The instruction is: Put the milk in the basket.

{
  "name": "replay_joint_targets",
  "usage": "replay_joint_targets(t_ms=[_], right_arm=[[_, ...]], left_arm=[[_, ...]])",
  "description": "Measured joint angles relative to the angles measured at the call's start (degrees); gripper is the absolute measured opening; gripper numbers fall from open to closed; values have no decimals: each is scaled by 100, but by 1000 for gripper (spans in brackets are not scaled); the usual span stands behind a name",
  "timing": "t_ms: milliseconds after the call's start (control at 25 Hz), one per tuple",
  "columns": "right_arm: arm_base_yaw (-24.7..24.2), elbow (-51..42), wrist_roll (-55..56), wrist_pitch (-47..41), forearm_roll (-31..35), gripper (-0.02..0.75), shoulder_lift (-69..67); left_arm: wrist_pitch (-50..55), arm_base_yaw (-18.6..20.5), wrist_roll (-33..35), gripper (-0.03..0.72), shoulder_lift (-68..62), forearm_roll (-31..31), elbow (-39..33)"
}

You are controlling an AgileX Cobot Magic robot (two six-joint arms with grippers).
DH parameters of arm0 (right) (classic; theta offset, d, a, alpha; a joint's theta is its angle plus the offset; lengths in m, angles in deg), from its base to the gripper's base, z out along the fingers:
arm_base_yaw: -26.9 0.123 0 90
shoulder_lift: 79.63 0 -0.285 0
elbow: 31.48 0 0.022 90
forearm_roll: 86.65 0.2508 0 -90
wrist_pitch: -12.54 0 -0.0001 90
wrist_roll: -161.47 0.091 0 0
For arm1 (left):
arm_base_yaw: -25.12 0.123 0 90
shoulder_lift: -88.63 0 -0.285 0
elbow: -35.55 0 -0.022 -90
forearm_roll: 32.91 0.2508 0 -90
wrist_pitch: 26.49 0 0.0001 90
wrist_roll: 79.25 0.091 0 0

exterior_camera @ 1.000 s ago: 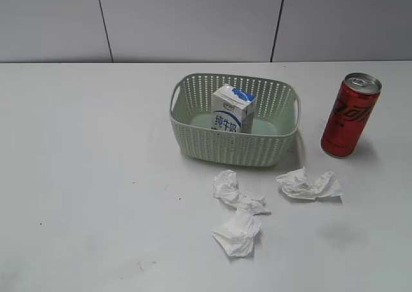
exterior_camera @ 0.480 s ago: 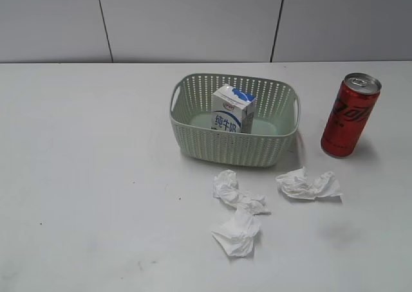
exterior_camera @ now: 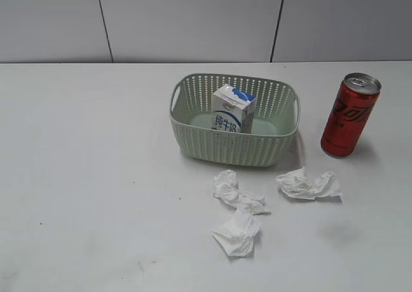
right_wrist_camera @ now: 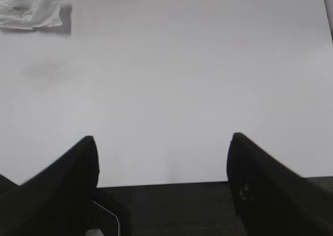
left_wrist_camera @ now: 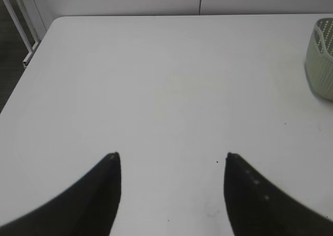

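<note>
The milk (exterior_camera: 232, 109), a small white carton with a blue top and blue characters, stands upright inside the pale green basket (exterior_camera: 193, 137) at mid-table. The basket's left end also shows at the right edge of the left wrist view (left_wrist_camera: 322, 59). Neither gripper shows in the exterior view. My left gripper (left_wrist_camera: 171, 155) is open and empty over bare table, well left of the basket. My right gripper (right_wrist_camera: 162, 140) is open and empty over the table's front edge.
A tall red can (exterior_camera: 349, 115) stands right of the basket. Crumpled white tissues lie in front of the basket (exterior_camera: 239, 199) (exterior_camera: 309, 184) (exterior_camera: 237, 234); one shows in the right wrist view (right_wrist_camera: 31, 10). The table's left edge (left_wrist_camera: 23, 75) is near.
</note>
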Motion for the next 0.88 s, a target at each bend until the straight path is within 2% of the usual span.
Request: replay_joint_targets(t_ms=[400, 880], right_arm=[[0, 0, 0, 6, 0, 592, 1240], [0, 0, 0, 0, -20, 588, 2025]], left_arm=[[0, 0, 0, 462, 0, 0, 0], [0, 0, 0, 462, 0, 0, 0]])
